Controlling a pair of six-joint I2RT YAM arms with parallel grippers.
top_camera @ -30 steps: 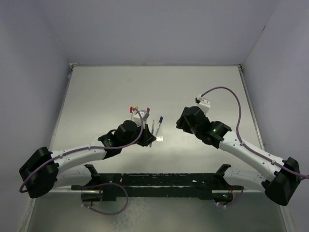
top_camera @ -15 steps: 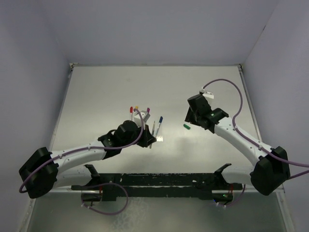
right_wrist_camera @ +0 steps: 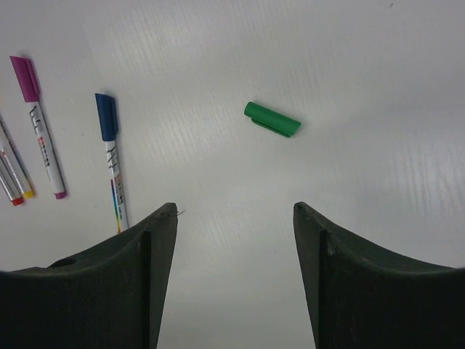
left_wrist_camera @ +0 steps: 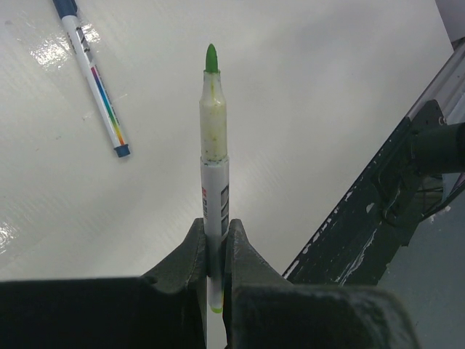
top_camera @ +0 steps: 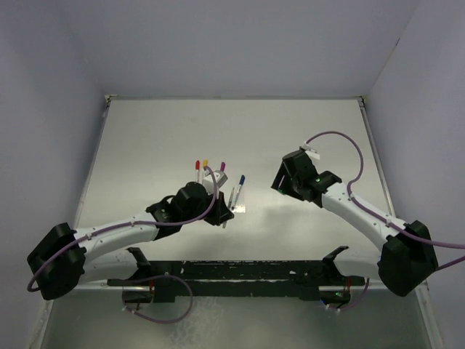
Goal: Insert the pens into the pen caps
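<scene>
My left gripper (left_wrist_camera: 216,229) is shut on an uncapped pen with a green tip (left_wrist_camera: 213,145); in the top view the left gripper (top_camera: 222,209) holds this pen (top_camera: 232,195) low over the table's middle. A small green cap (right_wrist_camera: 272,120) lies flat on the table ahead of my right gripper (right_wrist_camera: 236,211), which is open and empty above it. In the top view the right gripper (top_camera: 279,185) covers the cap. A blue-capped pen (right_wrist_camera: 110,156) and a purple-capped pen (right_wrist_camera: 40,123) lie left of the cap.
Red-capped (top_camera: 197,166) and yellow-capped (top_camera: 205,164) pens lie beside the purple one (top_camera: 222,166), behind the left gripper. The blue-capped pen (top_camera: 240,182) lies between the two grippers. The black frame of the arm bases (top_camera: 232,273) runs along the near edge.
My right gripper pulled back and uncovered the green cap, then came forward and left so it is over the cap again. The left gripper with its pen has barely moved.
</scene>
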